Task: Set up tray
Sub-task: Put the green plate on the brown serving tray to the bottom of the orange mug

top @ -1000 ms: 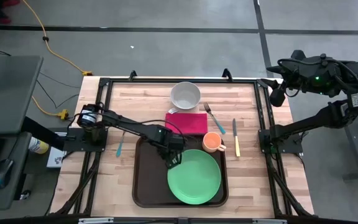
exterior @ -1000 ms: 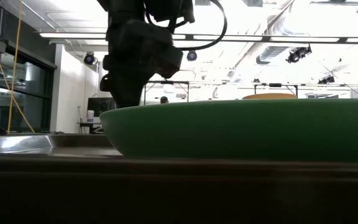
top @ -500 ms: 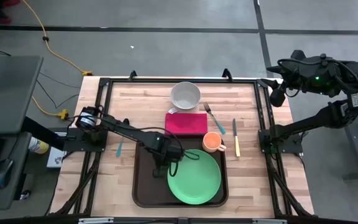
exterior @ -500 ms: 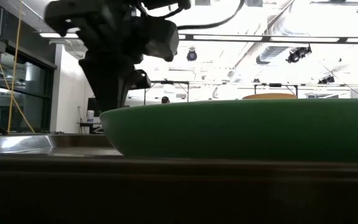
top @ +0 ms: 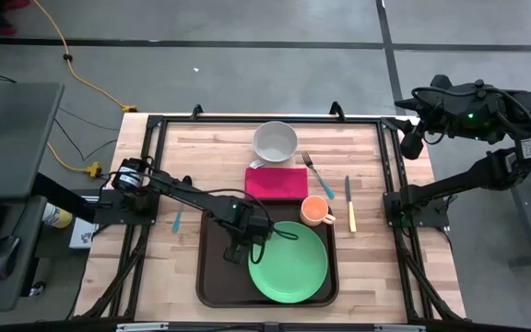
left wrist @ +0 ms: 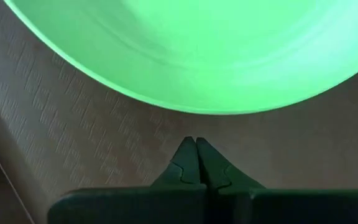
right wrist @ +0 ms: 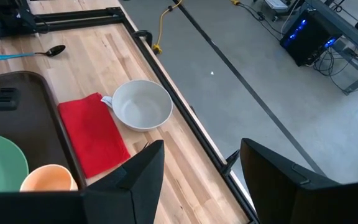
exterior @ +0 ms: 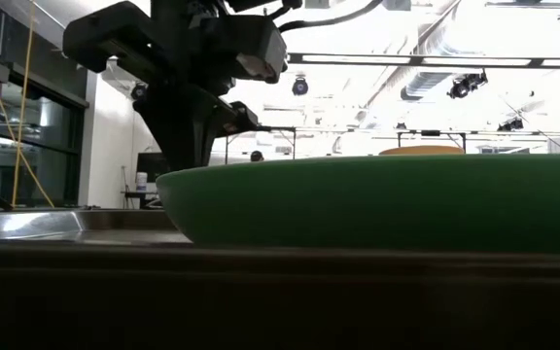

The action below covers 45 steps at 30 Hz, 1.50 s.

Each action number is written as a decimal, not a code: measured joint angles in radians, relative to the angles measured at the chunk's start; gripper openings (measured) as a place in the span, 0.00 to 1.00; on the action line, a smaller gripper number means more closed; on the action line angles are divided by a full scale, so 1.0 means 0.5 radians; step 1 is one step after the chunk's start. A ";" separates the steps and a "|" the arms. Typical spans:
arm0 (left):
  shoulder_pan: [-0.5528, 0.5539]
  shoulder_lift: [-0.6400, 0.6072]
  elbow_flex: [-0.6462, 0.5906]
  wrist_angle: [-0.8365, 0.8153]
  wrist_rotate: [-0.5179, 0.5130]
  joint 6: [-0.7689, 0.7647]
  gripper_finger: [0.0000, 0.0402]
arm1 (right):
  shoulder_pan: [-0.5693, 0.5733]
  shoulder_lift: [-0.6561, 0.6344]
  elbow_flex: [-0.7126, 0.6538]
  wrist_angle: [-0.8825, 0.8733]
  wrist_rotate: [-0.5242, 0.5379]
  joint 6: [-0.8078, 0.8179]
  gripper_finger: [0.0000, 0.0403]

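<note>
The dark brown tray (top: 215,277) lies at the table's near middle. A green plate (top: 288,263) lies flat in its right half. My left gripper (top: 235,249) is shut and points down over the tray's bare floor (left wrist: 73,143), just left of the plate's rim (left wrist: 197,106). Whether its tips touch the floor, I cannot tell. In the low view its fingertips are hidden behind the plate (exterior: 377,204). My right gripper (right wrist: 201,180) is open and waits high beyond the table's far right corner (top: 413,134).
An orange cup (top: 314,210) stands at the tray's far right corner. Beyond the tray lie a red napkin (top: 276,183) and a white bowl (top: 275,141). A fork (top: 317,173) and a yellow-handled knife (top: 349,203) lie to the right, a blue-handled spoon (top: 179,214) to the left.
My left gripper has moved slightly toward the table's near side, over the tray's bare floor, and has turned about as it went. The plate has stayed where it was.
</note>
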 joint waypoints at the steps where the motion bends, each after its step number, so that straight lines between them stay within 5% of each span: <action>1: 0.000 0.000 0.000 0.005 0.012 0.010 0.02 | 0.000 0.000 0.000 0.000 0.000 0.000 0.47; 33: -0.051 0.185 -0.002 0.377 0.218 -0.020 0.04 | 0.000 0.000 0.000 0.000 -0.050 0.001 0.47; 45: -0.037 0.185 -0.001 0.227 0.165 -0.026 0.08 | 0.000 0.000 0.000 0.000 -0.050 -0.014 0.47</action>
